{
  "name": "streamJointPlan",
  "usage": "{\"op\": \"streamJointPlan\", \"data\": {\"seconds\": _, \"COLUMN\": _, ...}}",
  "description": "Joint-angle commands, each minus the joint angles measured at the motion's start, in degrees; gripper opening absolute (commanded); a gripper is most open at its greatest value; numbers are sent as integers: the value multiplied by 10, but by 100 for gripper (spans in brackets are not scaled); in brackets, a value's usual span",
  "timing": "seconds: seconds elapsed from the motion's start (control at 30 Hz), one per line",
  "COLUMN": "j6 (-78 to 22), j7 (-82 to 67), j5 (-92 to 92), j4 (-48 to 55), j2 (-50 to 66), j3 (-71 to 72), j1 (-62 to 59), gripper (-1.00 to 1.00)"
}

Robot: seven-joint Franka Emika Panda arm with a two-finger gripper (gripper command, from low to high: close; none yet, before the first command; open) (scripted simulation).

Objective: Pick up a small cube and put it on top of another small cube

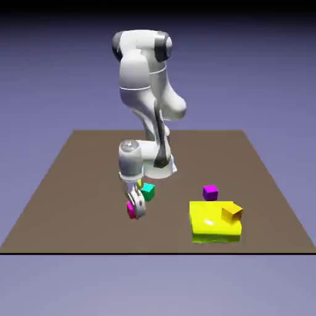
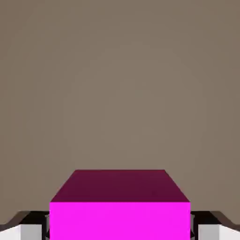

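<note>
A magenta cube (image 2: 120,206) fills the bottom of the hand view, with a grey fingertip (image 2: 28,229) pressed against each of its sides. My gripper (image 1: 135,210) is shut on this magenta cube (image 1: 131,208), low over the brown table in the exterior view. Just behind the gripper sits a teal cube (image 1: 148,191). A purple cube (image 1: 210,192) rests on the table toward the exterior view's right. I cannot tell whether the magenta cube touches the table.
A wide, flat yellow block (image 1: 210,225) lies near the table's front edge at the right, with an orange cube (image 1: 232,213) on its top. A sliver of something yellow (image 1: 141,184) shows behind the hand. In the hand view only brown table (image 2: 120,84) lies beyond the cube.
</note>
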Motion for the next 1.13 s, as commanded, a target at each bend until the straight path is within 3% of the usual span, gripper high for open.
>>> {"op": "streamJointPlan", "data": {"seconds": 0.0, "j6": -17, "j7": -7, "j5": 10, "j4": -4, "j2": -21, "j3": 9, "j1": -7, "gripper": -100}}
{"op": "streamJointPlan", "data": {"seconds": 0.2, "j6": -102, "j7": -39, "j5": 56, "j4": -22, "j2": -123, "j3": 56, "j1": -43, "gripper": -100}}
{"op": "streamJointPlan", "data": {"seconds": 0.77, "j6": -403, "j7": -169, "j5": -50, "j4": 331, "j2": -45, "j3": 347, "j1": 105, "gripper": -100}}
{"op": "streamJointPlan", "data": {"seconds": 1.0, "j6": -321, "j7": -111, "j5": -139, "j4": 319, "j2": 45, "j3": 301, "j1": 150, "gripper": -100}}
{"op": "streamJointPlan", "data": {"seconds": 1.03, "j6": -321, "j7": -111, "j5": -139, "j4": 319, "j2": 45, "j3": 301, "j1": 150, "gripper": 100}}
{"op": "streamJointPlan", "data": {"seconds": 1.1, "j6": -342, "j7": -125, "j5": -118, "j4": 323, "j2": 24, "j3": 313, "j1": 140, "gripper": 100}}
